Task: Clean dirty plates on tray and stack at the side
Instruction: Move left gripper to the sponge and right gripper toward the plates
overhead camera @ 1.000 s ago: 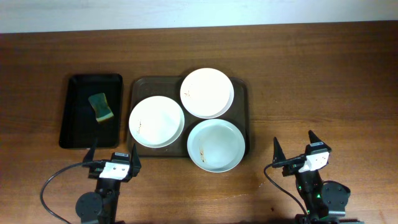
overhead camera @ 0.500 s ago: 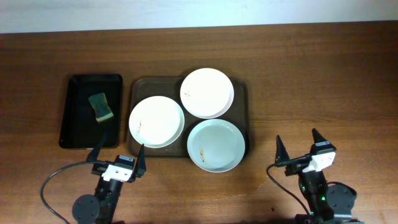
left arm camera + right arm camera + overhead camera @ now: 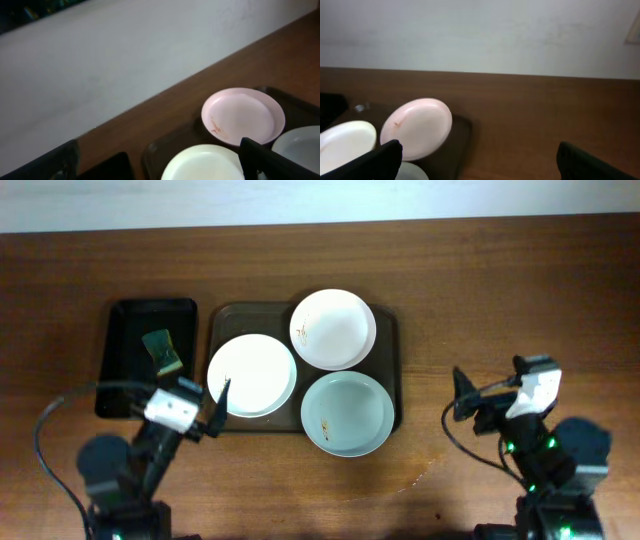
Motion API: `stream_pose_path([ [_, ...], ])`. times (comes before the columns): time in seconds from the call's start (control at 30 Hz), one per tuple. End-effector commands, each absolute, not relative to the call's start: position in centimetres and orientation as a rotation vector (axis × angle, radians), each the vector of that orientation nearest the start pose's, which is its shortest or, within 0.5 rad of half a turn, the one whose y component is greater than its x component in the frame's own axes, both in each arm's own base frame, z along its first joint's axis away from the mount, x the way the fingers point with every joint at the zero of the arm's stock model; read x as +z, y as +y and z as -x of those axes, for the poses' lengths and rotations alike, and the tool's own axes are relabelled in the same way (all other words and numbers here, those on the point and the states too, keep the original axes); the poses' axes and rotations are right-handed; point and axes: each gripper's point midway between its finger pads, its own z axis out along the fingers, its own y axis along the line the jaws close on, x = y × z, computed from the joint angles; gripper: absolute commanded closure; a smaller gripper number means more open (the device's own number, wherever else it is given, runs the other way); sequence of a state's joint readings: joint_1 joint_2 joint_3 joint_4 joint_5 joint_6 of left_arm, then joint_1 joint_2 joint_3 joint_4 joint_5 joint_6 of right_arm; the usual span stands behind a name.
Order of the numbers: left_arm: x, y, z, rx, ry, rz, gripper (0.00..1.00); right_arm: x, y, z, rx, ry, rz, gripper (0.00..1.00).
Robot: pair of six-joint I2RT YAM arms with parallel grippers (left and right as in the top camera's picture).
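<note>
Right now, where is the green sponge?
In the overhead view, the green sponge lies in the small black tray, on the table's left side, just left of the brown tray.

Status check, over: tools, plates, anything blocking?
Left tool open, at tray's left edge. Right tool open, right of tray. Three plates on tray, some smudged, none stacked aside yet. Sponge in black tray; nothing blocking.

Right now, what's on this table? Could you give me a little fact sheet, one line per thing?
brown tray: holds three white plates
back plate: small brown marks on it
left plate: on the tray's left side
front plate: at the tray's near right corner
green sponge: lying in the small black tray, left of the brown tray
left gripper: open, empty
right gripper: open, empty
</note>
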State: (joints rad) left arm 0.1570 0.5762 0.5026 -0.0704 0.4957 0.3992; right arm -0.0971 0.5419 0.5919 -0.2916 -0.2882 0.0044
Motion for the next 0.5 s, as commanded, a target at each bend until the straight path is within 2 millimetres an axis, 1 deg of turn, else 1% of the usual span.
stream_pose_path([
  [0.0, 28.6, -3.7, -30.2, -0.063, 1.664, -0.558, 0.01, 29.1, 2.8, -28.2, 0.236, 1.825, 0.124, 0.01],
  [0.1, 29.0, -3.5, -32.1, -0.108, 1.751, -0.554, 0.01, 29.8, 2.9, -29.0, 0.259, 1.872, 0.126, 0.02],
  [0.3, 30.4, -3.0, -35.5, -0.199, 1.937, -0.546, 0.01, 30.5, 2.9, -29.9, 0.285, 1.986, 0.107, 0.02],
  [0.37, 30.9, -3.0, -36.3, -0.225, 1.984, -0.55, 0.01, 30.8, 2.9, -30.0, 0.291, 2.02, 0.101, 0.02],
  [0.47, 31.5, -2.8, -37.5, -0.257, 2.072, -0.572, 0.01, 31.8, 3.7, -30.1, 0.357, 2.08, 0.119, 0.02],
])
